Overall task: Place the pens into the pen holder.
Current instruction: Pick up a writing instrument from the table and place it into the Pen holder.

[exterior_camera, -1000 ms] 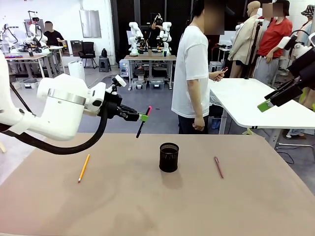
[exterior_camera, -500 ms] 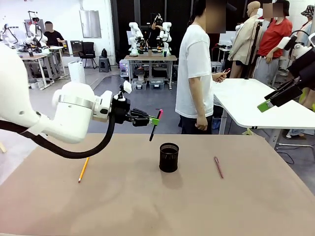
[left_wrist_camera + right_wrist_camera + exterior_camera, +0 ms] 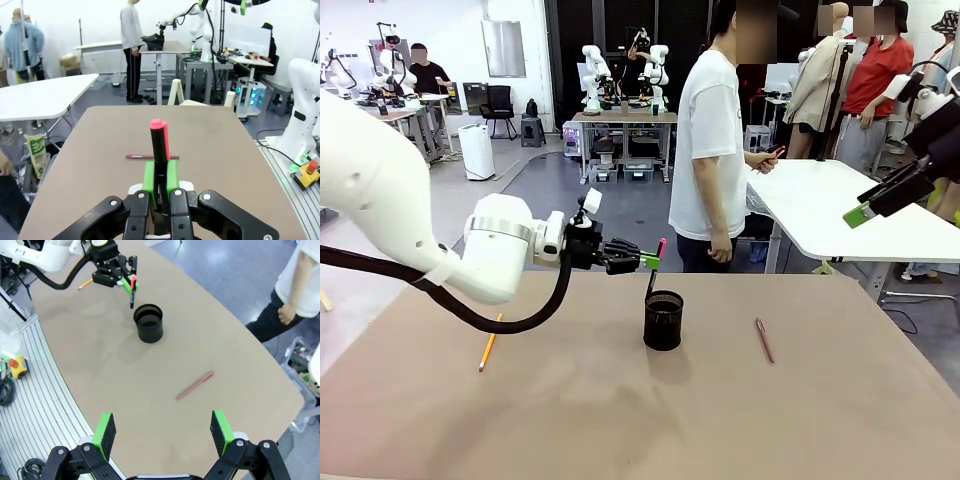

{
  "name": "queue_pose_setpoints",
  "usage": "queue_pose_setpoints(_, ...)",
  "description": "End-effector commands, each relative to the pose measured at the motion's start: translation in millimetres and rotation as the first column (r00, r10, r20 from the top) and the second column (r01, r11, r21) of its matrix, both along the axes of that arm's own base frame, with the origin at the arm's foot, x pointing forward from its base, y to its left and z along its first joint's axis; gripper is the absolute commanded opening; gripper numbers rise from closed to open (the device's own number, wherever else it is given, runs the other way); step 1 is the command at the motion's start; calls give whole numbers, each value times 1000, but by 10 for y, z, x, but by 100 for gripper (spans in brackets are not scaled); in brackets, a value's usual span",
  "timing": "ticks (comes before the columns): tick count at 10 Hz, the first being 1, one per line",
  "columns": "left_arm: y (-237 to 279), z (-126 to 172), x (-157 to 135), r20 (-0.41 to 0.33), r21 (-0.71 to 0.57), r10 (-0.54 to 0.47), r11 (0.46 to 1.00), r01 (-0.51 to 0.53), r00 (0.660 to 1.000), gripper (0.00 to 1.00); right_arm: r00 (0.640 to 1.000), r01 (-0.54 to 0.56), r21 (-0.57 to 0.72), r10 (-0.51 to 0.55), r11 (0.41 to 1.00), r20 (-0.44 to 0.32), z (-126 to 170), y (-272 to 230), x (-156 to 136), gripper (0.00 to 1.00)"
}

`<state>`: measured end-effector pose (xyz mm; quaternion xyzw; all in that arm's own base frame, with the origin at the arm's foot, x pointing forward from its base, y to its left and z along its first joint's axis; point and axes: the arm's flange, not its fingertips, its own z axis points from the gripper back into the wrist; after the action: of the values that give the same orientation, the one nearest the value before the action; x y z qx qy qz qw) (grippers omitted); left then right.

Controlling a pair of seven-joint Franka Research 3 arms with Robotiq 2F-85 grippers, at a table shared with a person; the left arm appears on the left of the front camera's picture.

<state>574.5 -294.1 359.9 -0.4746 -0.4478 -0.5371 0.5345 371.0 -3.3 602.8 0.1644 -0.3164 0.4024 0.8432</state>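
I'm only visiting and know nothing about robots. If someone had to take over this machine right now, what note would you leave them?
The left pincer is shut on the black pen with a red cap. The pen hangs cap up with its tip near the rim of the pen holder, not yet inside.
The right pincer is open, holds nothing and is raised high over the table.
The red-pink pen lies on the table to the holder's right.
The yellow pencil lies on the table to its left.
Done: one pen picked up; none in the holder.
Left: drop this pen in, then fetch the other two.
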Motion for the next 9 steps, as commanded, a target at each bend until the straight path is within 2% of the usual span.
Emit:
queue_pose_setpoints(1, -78, -30, 127, 46, -32, -45, 998, 47, 998, 0, 1000, -6, 11, 6, 1000, 4, 9, 3, -2, 100)
queue_pose_setpoints(6, -205, -343, 307, -10, -34, -77, 996, 76, 997, 0, 1000, -6, 11, 6, 1000, 4, 9, 3, -2, 100)
queue_pose_setpoints(9, -171, -384, 298, -34, -24, -94, 995, 93, 995, 59, 1000, -6, 11, 6, 1000, 4, 9, 3, -2, 100)
